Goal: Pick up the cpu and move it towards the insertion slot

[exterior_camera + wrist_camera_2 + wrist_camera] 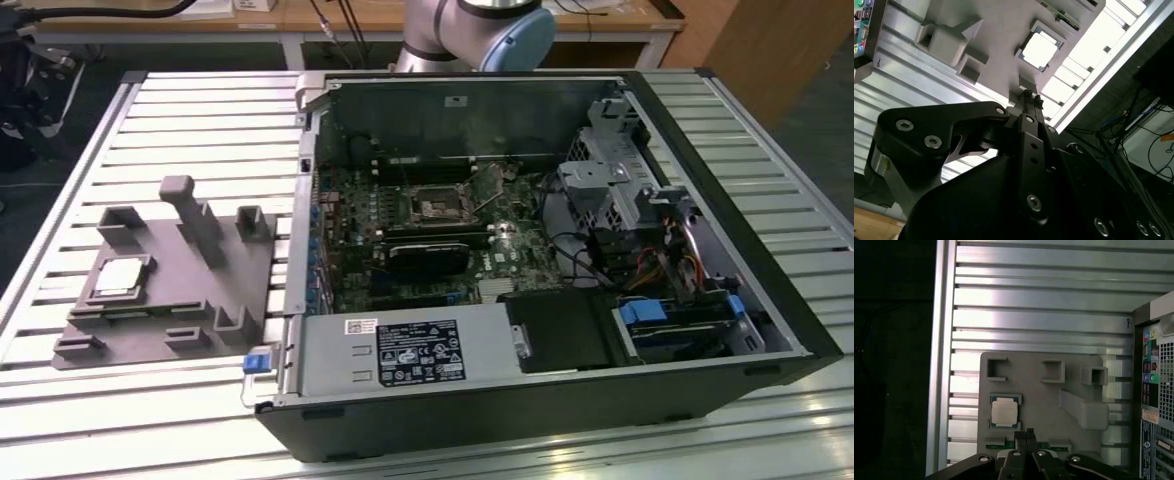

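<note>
The arm (483,30) shows in the exterior view as a grey joint with a pale blue cap, at 12 o'clock past the far wall of the open computer case (534,420). Both wrist views look down on the slatted metal bench (1044,305), with the end effector (1024,435) pointing down over the grey fixture (1054,405), clearly raised off it. It is narrow. The dark fingertips (1018,437) are pressed together with nothing between them, and the second wrist view shows the end effector (1029,96) the same way.

The cpu (1005,411) lies flat, silver face up, in a square recess of the fixture. In both wrist views it is near the fingertips but apart from them and untouched. In the second wrist view the cpu (1040,50) glares bright.

In the exterior view the cpu (120,278) sits toward the fixture's 9 o'clock side, on the bench at 9 o'clock from the case. The insertion slot (438,205) is a dark square in a silver frame on the motherboard (400,280) inside the case. It lies between 2 and 3 o'clock from the cpu and well apart from it, with the case wall between them.
</note>
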Robot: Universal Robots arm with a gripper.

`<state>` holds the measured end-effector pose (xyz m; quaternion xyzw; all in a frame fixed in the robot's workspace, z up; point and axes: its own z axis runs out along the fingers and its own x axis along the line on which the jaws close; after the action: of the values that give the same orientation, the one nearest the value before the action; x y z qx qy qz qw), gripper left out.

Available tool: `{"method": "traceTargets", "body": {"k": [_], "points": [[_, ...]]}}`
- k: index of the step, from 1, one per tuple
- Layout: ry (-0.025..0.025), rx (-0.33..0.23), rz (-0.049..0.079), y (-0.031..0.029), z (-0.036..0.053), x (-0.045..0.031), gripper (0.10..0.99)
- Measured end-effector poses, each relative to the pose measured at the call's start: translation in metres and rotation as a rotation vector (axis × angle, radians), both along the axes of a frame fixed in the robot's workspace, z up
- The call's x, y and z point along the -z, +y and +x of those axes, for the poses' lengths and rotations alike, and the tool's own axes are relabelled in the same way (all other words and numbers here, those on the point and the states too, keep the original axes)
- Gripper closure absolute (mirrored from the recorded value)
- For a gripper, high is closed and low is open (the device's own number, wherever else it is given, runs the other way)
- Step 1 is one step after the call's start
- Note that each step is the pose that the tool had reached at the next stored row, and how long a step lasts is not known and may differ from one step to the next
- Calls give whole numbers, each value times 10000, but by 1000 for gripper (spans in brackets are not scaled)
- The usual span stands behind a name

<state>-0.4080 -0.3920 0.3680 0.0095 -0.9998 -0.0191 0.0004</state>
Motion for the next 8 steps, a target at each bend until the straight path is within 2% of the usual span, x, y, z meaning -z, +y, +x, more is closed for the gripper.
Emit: {"method": "traceTargets", "body": {"k": [8], "points": [[0, -1, 0, 0, -64, 7, 980]]}}
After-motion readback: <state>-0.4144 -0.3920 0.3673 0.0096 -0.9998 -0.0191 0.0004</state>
